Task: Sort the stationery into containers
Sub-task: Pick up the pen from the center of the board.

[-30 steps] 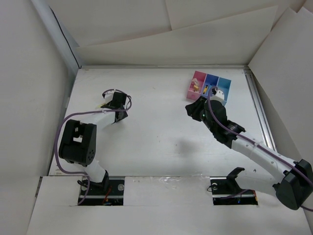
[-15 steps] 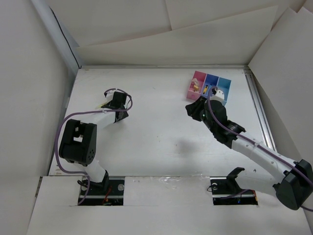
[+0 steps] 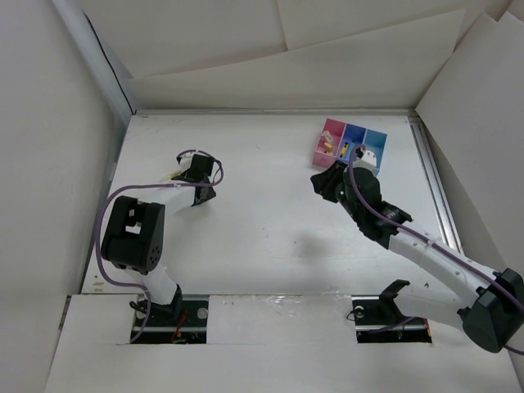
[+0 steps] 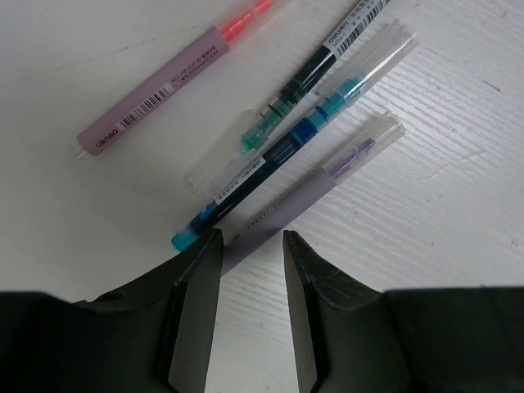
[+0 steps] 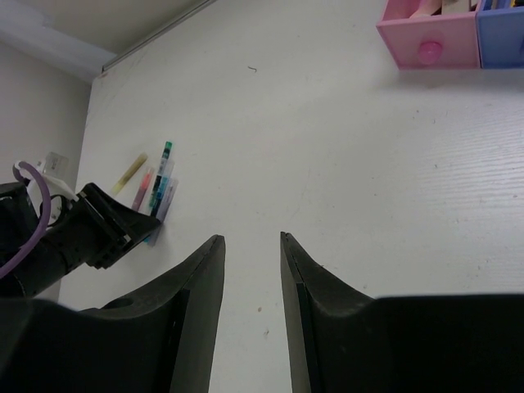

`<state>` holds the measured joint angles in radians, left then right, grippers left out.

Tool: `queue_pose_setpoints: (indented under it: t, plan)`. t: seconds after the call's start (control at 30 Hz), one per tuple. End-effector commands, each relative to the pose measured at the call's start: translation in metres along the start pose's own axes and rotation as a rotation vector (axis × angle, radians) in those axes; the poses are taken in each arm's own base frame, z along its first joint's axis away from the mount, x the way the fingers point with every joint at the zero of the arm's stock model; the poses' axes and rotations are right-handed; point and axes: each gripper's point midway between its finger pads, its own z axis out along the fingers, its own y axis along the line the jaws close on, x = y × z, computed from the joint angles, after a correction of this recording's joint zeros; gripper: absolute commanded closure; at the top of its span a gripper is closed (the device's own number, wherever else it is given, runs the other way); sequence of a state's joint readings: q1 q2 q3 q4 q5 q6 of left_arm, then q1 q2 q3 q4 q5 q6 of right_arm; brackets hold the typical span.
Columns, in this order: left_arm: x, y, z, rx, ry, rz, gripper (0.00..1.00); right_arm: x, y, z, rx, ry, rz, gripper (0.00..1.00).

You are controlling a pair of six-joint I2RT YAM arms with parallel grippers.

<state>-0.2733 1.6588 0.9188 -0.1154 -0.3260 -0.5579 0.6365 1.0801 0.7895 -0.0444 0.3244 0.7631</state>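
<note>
We see broad open room across the middle of the white table [image 3: 262, 246], between the two arms. A metal rail [image 3: 431, 184] runs along the right edge, and white paper walls [image 3: 246, 61] close in the far edge and both sides. The surface is matte white with a faint grain.

The containers [image 3: 352, 144] stand in a row near the far right corner: a pink bin [image 3: 330, 137], a dark blue bin [image 3: 354, 141] and a light blue bin [image 3: 376, 147], with small items showing in the first two. The right gripper [image 5: 250, 278] hovers just on their near-left side, its jaws partly apart with only bare table between them.

The pens [image 5: 155, 190] lie close together near the left edge, in the table's far half, all slanted one way. A yellow marker [image 5: 129, 173] lies outermost, then a pink pen [image 4: 155, 100], a teal pen [image 4: 315, 70], a blue pen [image 4: 295, 139] and a purple pen [image 4: 315, 184]. The left gripper [image 4: 250, 270] is low over them, jaws narrowly apart. The purple pen's near end sits right at their mouth, and we see neither finger pressing on it.
</note>
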Motion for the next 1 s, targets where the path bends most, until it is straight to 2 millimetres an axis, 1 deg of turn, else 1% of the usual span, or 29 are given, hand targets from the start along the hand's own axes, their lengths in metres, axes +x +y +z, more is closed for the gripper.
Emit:
queue_pose_setpoints:
  t: [0.0, 0.13, 0.3, 0.37, 0.53, 0.6, 0.63, 0.7, 0.73, 0.77, 0.8, 0.83, 0.87, 0.97]
  plan:
    - [-0.002, -0.003, -0.001, 0.005, -0.002, 0.009, 0.68, -0.013, 0.013, -0.004, -0.045, -0.045, 0.009, 0.61]
    - [-0.001, -0.004, -0.001, 0.015, 0.005, 0.009, 0.68, -0.013, 0.013, -0.004, -0.045, -0.045, 0.009, 0.61]
    - [0.004, -0.014, -0.004, 0.034, 0.007, 0.033, 0.68, -0.013, 0.013, -0.004, -0.045, -0.045, 0.009, 0.61]
    - [0.011, -0.012, -0.003, 0.036, 0.019, 0.037, 0.68, -0.016, 0.016, -0.005, -0.051, -0.051, 0.012, 0.61]
    - [0.016, -0.015, -0.004, 0.068, 0.030, 0.033, 0.68, -0.014, 0.015, -0.003, -0.045, -0.045, 0.009, 0.61]
    - [0.015, -0.018, -0.004, 0.083, 0.028, 0.039, 0.68, -0.014, 0.015, -0.003, -0.045, -0.045, 0.009, 0.58]
    - [0.021, -0.019, -0.004, 0.099, 0.050, 0.042, 0.68, -0.014, 0.015, -0.003, -0.045, -0.045, 0.009, 0.56]
    - [0.019, -0.026, -0.005, 0.131, 0.045, 0.035, 0.69, -0.008, 0.013, 0.001, -0.040, -0.026, 0.003, 0.53]
    - [0.024, -0.025, -0.005, 0.135, 0.058, 0.038, 0.69, -0.007, 0.014, 0.001, -0.046, -0.020, 0.003, 0.50]
    - [0.022, -0.029, -0.005, 0.149, 0.054, 0.034, 0.69, -0.005, 0.017, 0.003, -0.053, -0.009, 0.002, 0.49]
    - [0.021, -0.032, -0.005, 0.168, 0.053, 0.041, 0.71, -0.005, 0.017, 0.003, -0.053, -0.009, 0.002, 0.49]
    - [0.025, -0.030, -0.004, 0.164, 0.060, 0.044, 0.74, 0.000, 0.016, 0.006, -0.054, 0.010, -0.003, 0.47]
    - [0.024, -0.033, -0.005, 0.180, 0.058, 0.041, 0.77, 0.001, 0.020, 0.007, -0.062, 0.019, 0.006, 0.46]
    - [0.029, -0.033, -0.003, 0.190, 0.062, 0.041, 0.86, 0.003, 0.021, 0.009, -0.069, 0.025, 0.006, 0.46]
